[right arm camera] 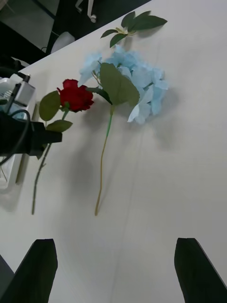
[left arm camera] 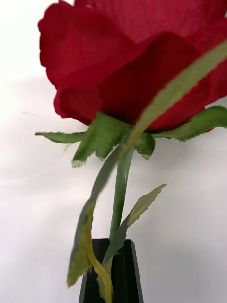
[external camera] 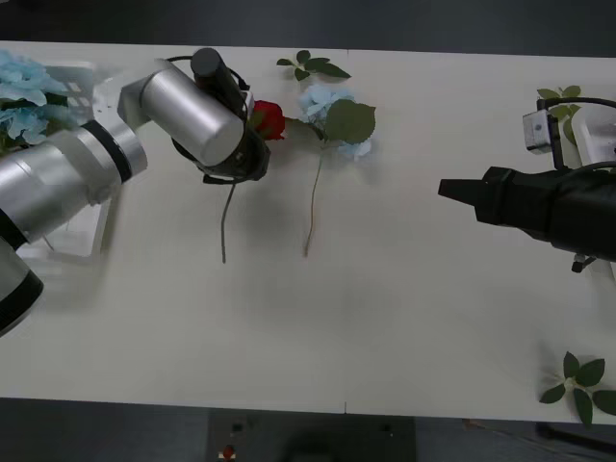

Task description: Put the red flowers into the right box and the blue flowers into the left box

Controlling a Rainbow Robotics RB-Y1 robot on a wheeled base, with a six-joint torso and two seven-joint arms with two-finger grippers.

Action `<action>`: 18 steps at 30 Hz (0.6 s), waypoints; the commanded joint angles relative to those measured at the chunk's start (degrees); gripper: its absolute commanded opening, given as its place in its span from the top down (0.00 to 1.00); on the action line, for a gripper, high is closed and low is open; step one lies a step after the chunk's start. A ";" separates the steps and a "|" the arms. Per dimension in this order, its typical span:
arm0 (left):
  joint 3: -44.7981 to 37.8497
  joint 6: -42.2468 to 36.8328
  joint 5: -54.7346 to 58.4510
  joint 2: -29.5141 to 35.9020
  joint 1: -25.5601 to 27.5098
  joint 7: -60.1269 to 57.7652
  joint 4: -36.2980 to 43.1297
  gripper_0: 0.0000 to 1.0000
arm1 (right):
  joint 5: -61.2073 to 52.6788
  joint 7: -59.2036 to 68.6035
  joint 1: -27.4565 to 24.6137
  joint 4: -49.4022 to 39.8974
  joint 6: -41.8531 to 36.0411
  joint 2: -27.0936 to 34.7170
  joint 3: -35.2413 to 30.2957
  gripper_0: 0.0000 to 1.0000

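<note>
The left tool (left arm camera: 111, 265) is clamped on the stem of a rose (external camera: 269, 119) just under the bloom, a hold that should keep the head steady while the stem trails. This rose lies on the counter (external camera: 385, 318) just left of a blue flower (external camera: 327, 106). It belongs in the right box (external camera: 599, 144), well to the right of the blue flower, so a handover looks likely. The right tool (right arm camera: 113, 265) waits wide open near that box. Blue flowers already fill the left box (external camera: 82, 72).
</note>
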State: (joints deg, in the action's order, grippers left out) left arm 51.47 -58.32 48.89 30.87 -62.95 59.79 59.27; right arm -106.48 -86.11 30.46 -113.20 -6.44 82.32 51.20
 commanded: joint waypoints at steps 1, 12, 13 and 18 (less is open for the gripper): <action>-4.10 -5.14 3.76 5.69 -1.65 7.89 4.10 1.00 | 0.92 0.24 1.62 0.44 0.29 -0.49 0.30 0.27; -25.37 -20.79 9.91 15.71 5.03 24.67 17.90 1.00 | 2.06 0.24 1.71 1.32 0.73 -1.10 0.83 0.27; -27.65 -21.75 10.09 16.24 6.35 26.43 19.39 1.00 | 2.06 0.15 1.71 0.88 1.26 -0.93 0.74 0.27; -39.34 -24.74 13.51 17.11 12.68 36.63 25.28 1.00 | 1.71 0.15 1.71 -0.88 3.72 -0.49 0.74 0.27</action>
State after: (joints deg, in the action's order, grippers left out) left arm 14.27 -82.21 59.87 46.23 -51.87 88.56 82.16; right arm -104.59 -86.11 30.53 -111.82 -3.29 80.43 52.62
